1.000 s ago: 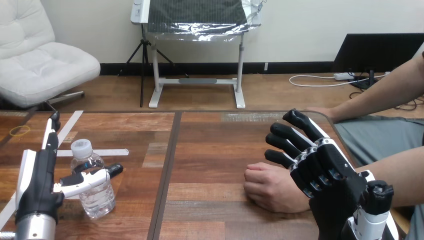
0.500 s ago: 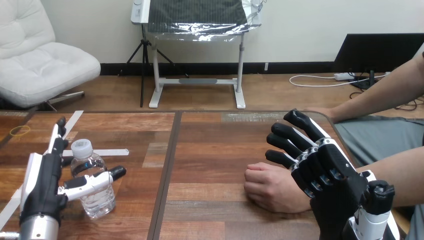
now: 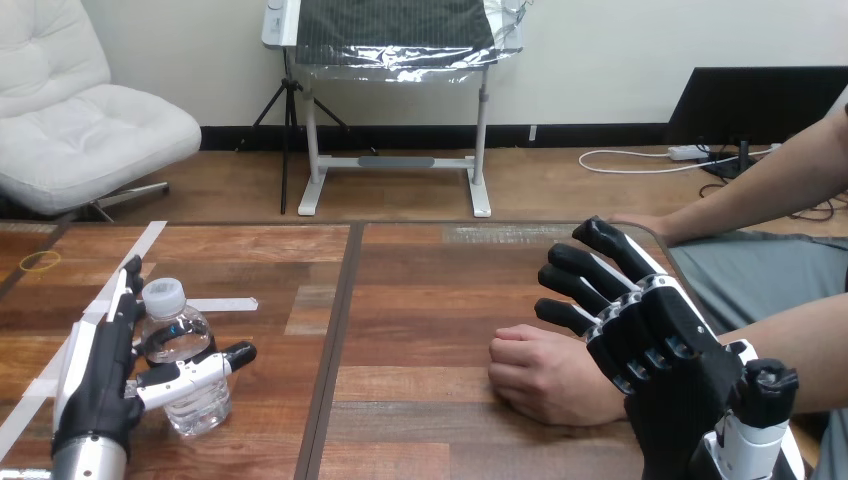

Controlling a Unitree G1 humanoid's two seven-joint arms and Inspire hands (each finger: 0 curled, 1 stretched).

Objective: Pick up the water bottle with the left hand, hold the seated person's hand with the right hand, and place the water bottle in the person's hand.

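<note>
One water bottle (image 3: 200, 405) upright (cap up), beside left hand (image 3: 95, 390).

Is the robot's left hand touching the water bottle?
Cannot tell. In the head view the left hand has straight fingers beside the water bottle and its thumb crosses in front, but no plain contact or gap shows.

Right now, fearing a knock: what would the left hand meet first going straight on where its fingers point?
Probably the bottle: it stands beside the straight fingers of the left hand, whose thumb crosses its near side. Depth is unclear.
</note>
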